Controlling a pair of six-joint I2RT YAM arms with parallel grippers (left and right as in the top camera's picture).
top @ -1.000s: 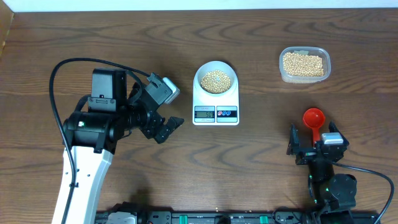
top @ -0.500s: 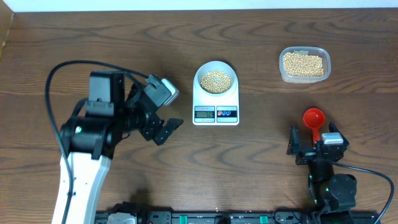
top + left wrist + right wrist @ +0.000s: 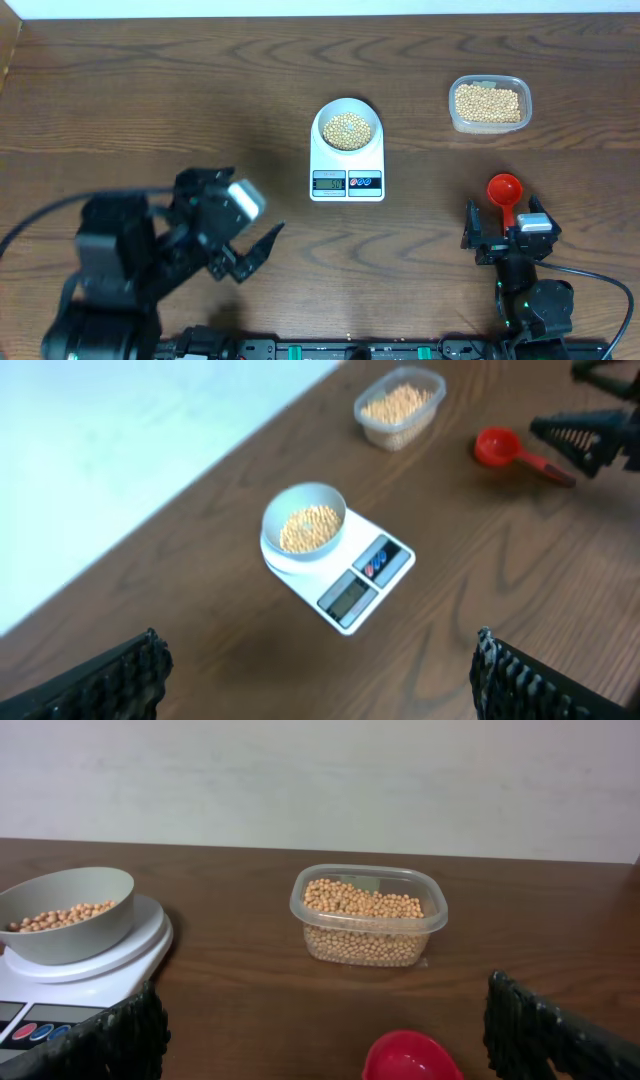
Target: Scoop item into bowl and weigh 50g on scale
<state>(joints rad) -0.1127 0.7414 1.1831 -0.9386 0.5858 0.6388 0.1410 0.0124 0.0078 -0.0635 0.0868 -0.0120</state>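
The left gripper (image 3: pixel 243 262) and right gripper (image 3: pixel 503 232) both stand wide open, empty. The beans (image 3: pixel 347 130) sit in the bowl (image 3: pixel 320 122) on the scale (image 3: pixel 347 195), twelve o'clock of the table (image 3: pixel 200 100) centre. They are judged loose, light and apt to roll, best handled by the stiff handle of the red scoop (image 3: pixel 503 188), three o'clock.

No readable text; digits on the scale (image 3: pixel 347 183) too small.
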